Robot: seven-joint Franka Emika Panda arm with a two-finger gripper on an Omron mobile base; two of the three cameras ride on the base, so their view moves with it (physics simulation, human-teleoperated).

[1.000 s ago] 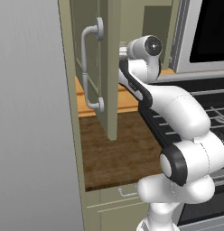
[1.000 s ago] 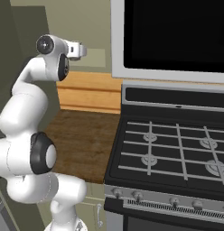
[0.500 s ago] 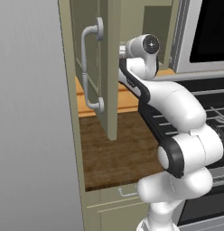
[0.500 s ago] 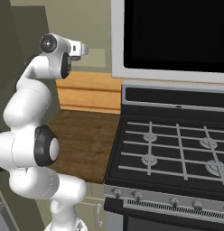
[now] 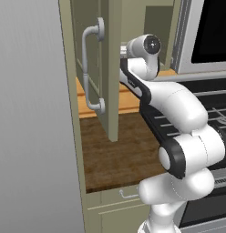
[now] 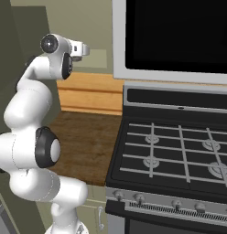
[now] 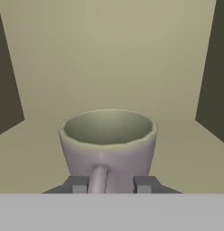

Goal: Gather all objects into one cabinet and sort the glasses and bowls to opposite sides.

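Note:
A pale grey-green mug (image 7: 108, 140) with a handle on its near side stands upright on the floor of a sage-green cabinet (image 7: 109, 54). My gripper (image 7: 112, 185) is right up against it. Its two dark fingertips (image 7: 80, 185) stand apart at the mug's base with the handle between them, and a gap still shows beside the handle. In the right base view the hand (image 6: 80, 49) reaches level toward the green wall. In the left base view the wrist (image 5: 149, 45) is raised and the fingers are hidden behind the open cabinet door (image 5: 110, 73).
The open door carries a curved grey bar handle (image 5: 89, 68) and hangs over a brown wooden counter (image 5: 119, 150). A black stove (image 6: 175, 151) stands to the right, with a dark microwave (image 6: 179, 32) above it. A tall grey panel (image 5: 33, 136) closes off the left.
The arm's middle joints have shifted slightly. The hand stays at about the same spot by the cabinet.

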